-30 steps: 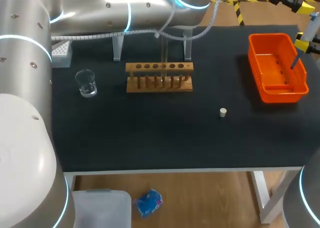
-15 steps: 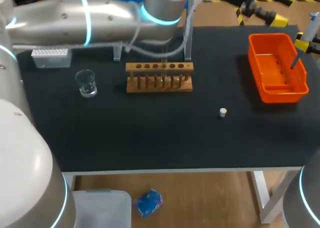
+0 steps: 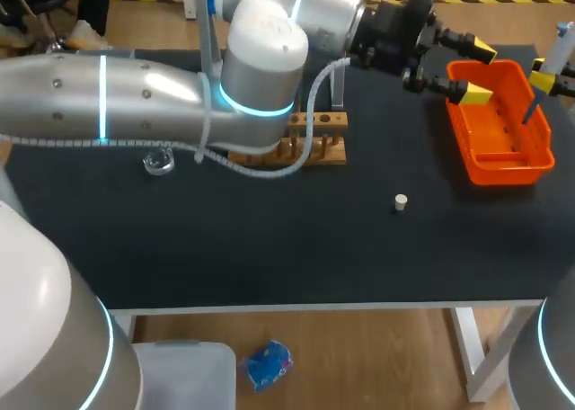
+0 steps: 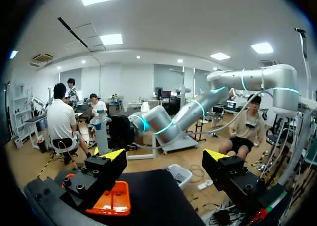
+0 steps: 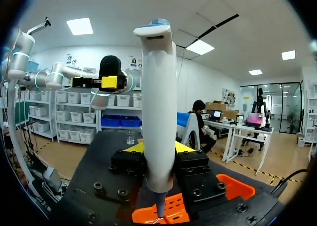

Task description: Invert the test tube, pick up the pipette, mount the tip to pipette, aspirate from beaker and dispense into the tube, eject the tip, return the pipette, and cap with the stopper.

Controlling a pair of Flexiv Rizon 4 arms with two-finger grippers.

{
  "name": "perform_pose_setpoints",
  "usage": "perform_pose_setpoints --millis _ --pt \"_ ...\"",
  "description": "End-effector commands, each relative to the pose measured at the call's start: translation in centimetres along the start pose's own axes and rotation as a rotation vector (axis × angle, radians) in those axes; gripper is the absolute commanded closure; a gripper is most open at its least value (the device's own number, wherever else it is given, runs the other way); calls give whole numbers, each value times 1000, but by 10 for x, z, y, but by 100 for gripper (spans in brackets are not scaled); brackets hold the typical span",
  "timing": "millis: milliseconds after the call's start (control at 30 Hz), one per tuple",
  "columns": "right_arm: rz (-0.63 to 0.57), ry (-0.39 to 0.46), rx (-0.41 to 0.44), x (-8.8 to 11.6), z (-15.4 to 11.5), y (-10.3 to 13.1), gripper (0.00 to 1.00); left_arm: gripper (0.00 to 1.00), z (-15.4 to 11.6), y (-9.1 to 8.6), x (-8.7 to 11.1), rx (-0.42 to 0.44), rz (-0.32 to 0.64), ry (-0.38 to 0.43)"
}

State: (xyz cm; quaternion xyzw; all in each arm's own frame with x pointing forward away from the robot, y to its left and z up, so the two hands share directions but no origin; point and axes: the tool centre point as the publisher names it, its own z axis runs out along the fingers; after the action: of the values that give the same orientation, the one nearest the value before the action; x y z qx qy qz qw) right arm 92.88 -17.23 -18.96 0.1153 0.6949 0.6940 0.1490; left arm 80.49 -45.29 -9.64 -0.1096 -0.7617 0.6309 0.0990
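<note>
1. Count: two grippers, one pipette (image 5: 158,112), one orange basket (image 3: 503,169), one wooden rack (image 3: 328,149), one stopper (image 3: 401,201), one beaker (image 3: 160,163). No test tube can be made out; the left arm covers most of the rack.
2. Right gripper (image 5: 158,149): clamped on the pipette from two sides. The white pipette body stands upright between the fingers, with its lower end over the basket, at the table's far right edge.
3. Left gripper (image 3: 476,70): fingers spread wide, holding nothing. It hangs at the basket's far left corner; in the left wrist view the basket lies under one finger.
4. The stopper lies alone on the black table (image 3: 269,248), nearer the front than the rack and well apart from both grippers.
5. Obstruction: the left arm crosses the table from the left and passes over the rack and part of the beaker.
</note>
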Motion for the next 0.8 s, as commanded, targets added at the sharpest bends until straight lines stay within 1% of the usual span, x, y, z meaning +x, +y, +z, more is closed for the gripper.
perform_pose_setpoints --millis 33,133,167,233,267,300,333,367,433,467,533,567,700,800 --pt "0 -1 2 0 0 1 100 0 -1 0 7 4 1 -80" --pt "0 -1 2 0 0 1 100 0 -1 0 7 4 1 -80" --pt "0 -1 2 0 0 1 100 0 -9 10 4 36 16 -74" --pt "0 -1 2 0 0 1 100 0 -28 29 2 43 11 -116" --pt "0 -1 2 0 0 1 100 0 -38 39 2 52 15 -120" --pt "0 -1 2 0 0 1 100 0 -46 48 1 49 -10 -133" --pt "0 -1 2 0 0 1 100 0 -54 55 3 40 -11 -151" --pt "0 -1 2 0 0 1 100 0 -61 61 4 59 2 -152" --pt "0 -1 2 0 0 1 100 0 -76 73 6 76 0 -174" --pt "0 -1 2 0 0 1 100 0 -80 76 8 100 37 -162" --pt "0 -1 2 0 0 1 100 0 -89 85 9 90 25 -168" --pt "0 -1 2 0 0 1 100 0 -91 87 10 97 40 -158" --pt "0 -1 2 0 0 1 100 0 -98 98 13 110 51 -153" --pt "0 -1 2 0 0 1 100 0 -103 109 16 103 29 -180"
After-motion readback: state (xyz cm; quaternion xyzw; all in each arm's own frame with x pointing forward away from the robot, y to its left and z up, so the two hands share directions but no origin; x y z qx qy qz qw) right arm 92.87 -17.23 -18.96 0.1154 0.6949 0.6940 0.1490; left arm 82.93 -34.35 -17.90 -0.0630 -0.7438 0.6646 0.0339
